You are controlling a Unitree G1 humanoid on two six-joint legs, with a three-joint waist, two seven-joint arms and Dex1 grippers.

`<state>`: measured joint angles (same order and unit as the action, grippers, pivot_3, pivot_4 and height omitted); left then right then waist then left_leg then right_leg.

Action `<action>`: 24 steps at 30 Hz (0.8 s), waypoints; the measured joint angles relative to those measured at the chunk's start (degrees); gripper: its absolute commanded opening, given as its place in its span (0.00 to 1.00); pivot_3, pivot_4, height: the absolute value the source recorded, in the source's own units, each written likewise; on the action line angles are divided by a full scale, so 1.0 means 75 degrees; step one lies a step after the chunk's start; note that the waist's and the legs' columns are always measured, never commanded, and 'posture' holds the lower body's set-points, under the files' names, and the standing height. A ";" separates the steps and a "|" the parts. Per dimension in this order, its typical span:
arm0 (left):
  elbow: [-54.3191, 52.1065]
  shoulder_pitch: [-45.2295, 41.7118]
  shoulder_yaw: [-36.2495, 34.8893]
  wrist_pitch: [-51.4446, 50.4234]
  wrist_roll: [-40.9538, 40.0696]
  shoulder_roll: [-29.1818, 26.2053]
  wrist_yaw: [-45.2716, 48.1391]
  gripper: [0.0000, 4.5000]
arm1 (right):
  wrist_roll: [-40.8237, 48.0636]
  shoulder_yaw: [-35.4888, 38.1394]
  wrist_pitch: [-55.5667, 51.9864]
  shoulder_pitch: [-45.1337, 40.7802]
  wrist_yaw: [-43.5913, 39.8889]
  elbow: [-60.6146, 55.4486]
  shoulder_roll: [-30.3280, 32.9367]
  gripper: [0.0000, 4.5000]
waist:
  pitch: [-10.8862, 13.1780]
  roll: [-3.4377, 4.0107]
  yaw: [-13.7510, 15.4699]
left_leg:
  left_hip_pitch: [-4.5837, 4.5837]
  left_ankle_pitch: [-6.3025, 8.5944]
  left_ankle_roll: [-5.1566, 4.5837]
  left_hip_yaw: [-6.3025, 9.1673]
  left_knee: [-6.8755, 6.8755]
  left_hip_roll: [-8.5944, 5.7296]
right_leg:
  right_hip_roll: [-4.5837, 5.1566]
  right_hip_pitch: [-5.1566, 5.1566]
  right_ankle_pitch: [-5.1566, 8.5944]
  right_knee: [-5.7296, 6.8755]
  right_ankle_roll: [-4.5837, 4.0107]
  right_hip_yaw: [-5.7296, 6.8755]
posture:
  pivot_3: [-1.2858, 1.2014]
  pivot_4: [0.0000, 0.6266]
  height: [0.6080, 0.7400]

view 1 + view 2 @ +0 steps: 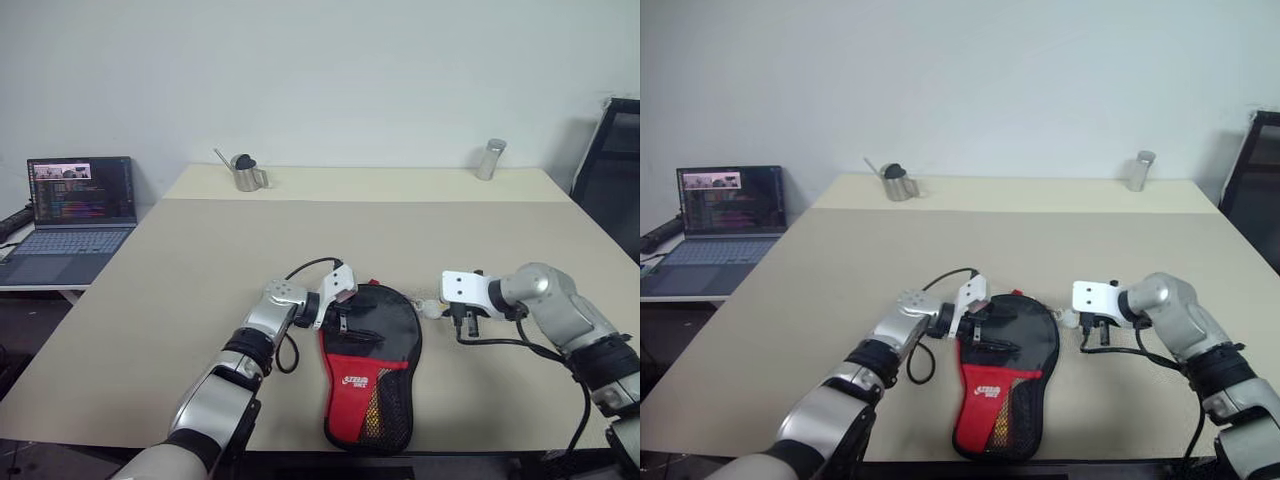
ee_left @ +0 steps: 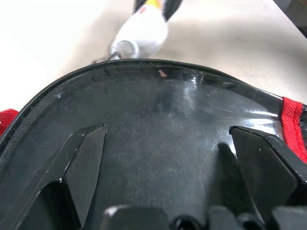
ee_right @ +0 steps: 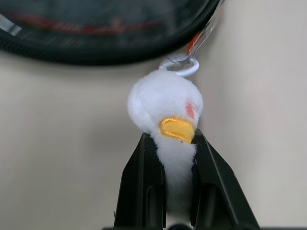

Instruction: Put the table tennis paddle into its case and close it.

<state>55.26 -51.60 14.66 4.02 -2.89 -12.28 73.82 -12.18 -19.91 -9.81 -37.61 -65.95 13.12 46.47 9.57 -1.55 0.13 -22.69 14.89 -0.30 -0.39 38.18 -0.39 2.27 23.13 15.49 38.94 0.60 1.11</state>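
Case (image 1: 372, 360) flat on table (image 1: 180, 300), contents unseen; left hand (image 1: 343, 318) spread wide on it, right hand (image 3: 170, 158) pinching white duck charm (image 3: 165, 108).

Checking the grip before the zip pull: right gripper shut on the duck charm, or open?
Shut. In the right wrist view the right gripper pinches the white plush duck charm, ringed to the case edge.

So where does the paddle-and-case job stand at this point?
Apparently done: no loose paddle lies on the table, so it is probably inside the case.
In hand: the right end effector is shut on a white plush duck charm ringed to the case's rim, seemingly the zip pull; the open left end effector rests its fingers on the case's black face.
Left: whether the zip is closed cannot be seen.
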 measured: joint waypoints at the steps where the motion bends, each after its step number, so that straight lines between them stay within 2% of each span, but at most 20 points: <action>1: 0.0050 -0.0019 0.0000 0.0001 0.0000 0.0017 0.0012 1.00 | 0.0014 0.0075 -0.0101 0.0141 -0.0056 -0.0229 0.0121 0.04 | -0.0007 0.0006 0.0006 | 0.0000 0.0000 0.0000 0.0000 0.0000 -0.0001 | -0.0001 0.0000 0.0000 -0.0001 0.0000 0.0001 | 0.52 0.24 1.00; 13: 0.0681 -0.0370 0.0000 0.0025 0.0160 0.0234 0.0083 1.00 | 0.0653 0.0899 -0.1331 0.1677 -0.0580 -0.3158 0.1473 0.04 | -0.0054 0.0036 0.0089 | 0.0034 0.0001 -0.0001 0.0033 -0.0002 -0.0008 | -0.0013 -0.0066 0.0006 -0.0035 0.0009 0.0038 | 0.52 0.24 1.00; 19: 0.0937 -0.0498 -0.0001 0.0081 0.0222 0.0337 0.0076 1.00 | 0.1129 0.1423 -0.2009 0.2922 -0.0847 -0.4795 0.2239 0.04 | -0.0055 0.0033 0.0135 | 0.0079 0.0004 0.0000 0.0048 -0.0017 -0.0005 | -0.0009 -0.0124 0.0028 -0.0067 0.0044 0.0052 | 0.52 0.24 1.00; 24: 0.1163 -0.0624 -0.0001 0.0187 0.0305 0.0502 0.0057 1.00 | 0.1365 0.1823 -0.2464 0.4283 -0.0824 -0.5977 0.2563 0.04 | -0.0059 0.0034 0.0168 | 0.0081 0.0004 0.0000 0.0072 -0.0020 0.0002 | -0.0002 -0.0159 0.0029 -0.0122 0.0049 0.0086 | 0.52 0.24 1.00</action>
<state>63.98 -56.28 14.66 5.43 -0.60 -8.52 74.25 -1.94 -6.24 -28.29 -5.48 -72.13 -31.71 65.69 9.13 -1.30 1.39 -22.08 14.92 -0.30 0.15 38.04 -0.37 2.25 21.93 15.70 38.02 0.97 1.75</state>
